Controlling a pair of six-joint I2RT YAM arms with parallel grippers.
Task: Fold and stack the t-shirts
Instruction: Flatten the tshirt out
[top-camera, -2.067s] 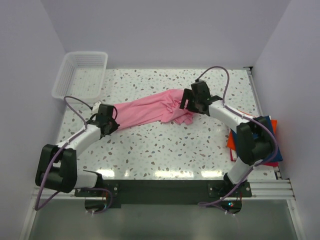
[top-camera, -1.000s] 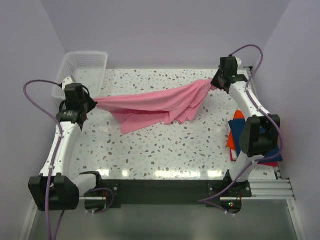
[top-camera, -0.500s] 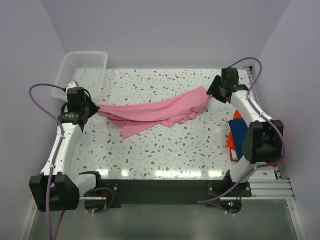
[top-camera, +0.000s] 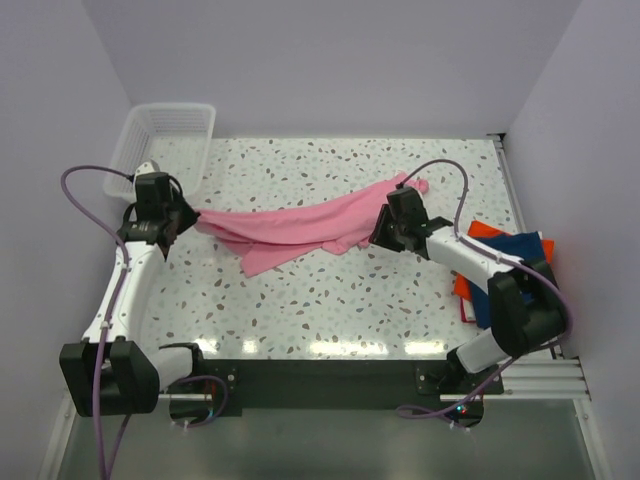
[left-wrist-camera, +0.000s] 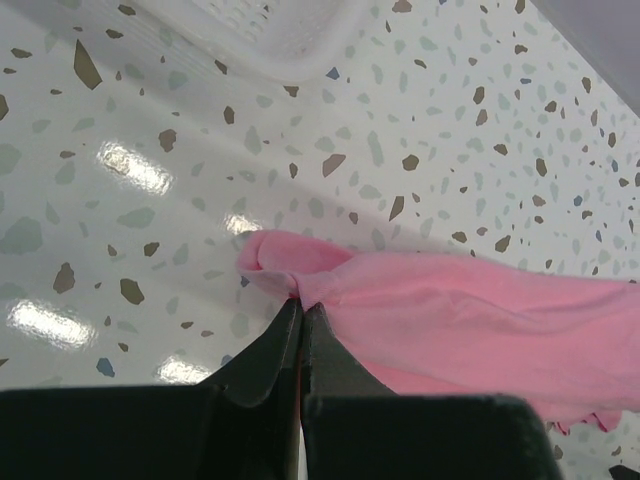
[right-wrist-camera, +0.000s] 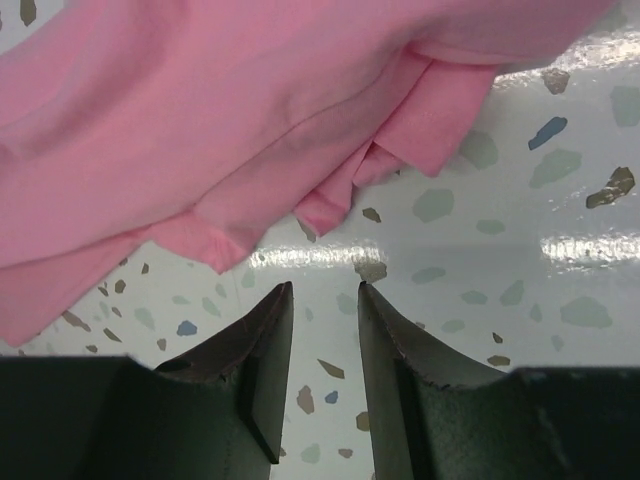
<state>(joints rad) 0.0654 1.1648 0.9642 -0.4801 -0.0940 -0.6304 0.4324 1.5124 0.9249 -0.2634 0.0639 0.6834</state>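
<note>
The speckled table (top-camera: 330, 300) fills my overhead view. The pink t-shirt (top-camera: 300, 225) lies across its middle as a long rumpled band, running from centre-left toward the upper right. The white mesh basket (top-camera: 128, 150) sits in the upper-left corner, close to the cloth's left end but not touching it. At the right edge the navy t-shirt (top-camera: 510, 250) rests folded on the orange-red t-shirt (top-camera: 490, 229).

My left gripper (left-wrist-camera: 300, 310) is clamped on a bunched corner of the pink cloth at centre-left. My right gripper (right-wrist-camera: 322, 290) has its jaws apart with nothing between them, poised over bare table just below the loose hem folds.

I judge the step in hand to be spreading this shirt flat before folding. To do it well I would take one hem corner rather than the whole bundle of folds, close firmly, then draw it away from the left grip, low over the table, so the cloth flattens instead of twisting
</note>
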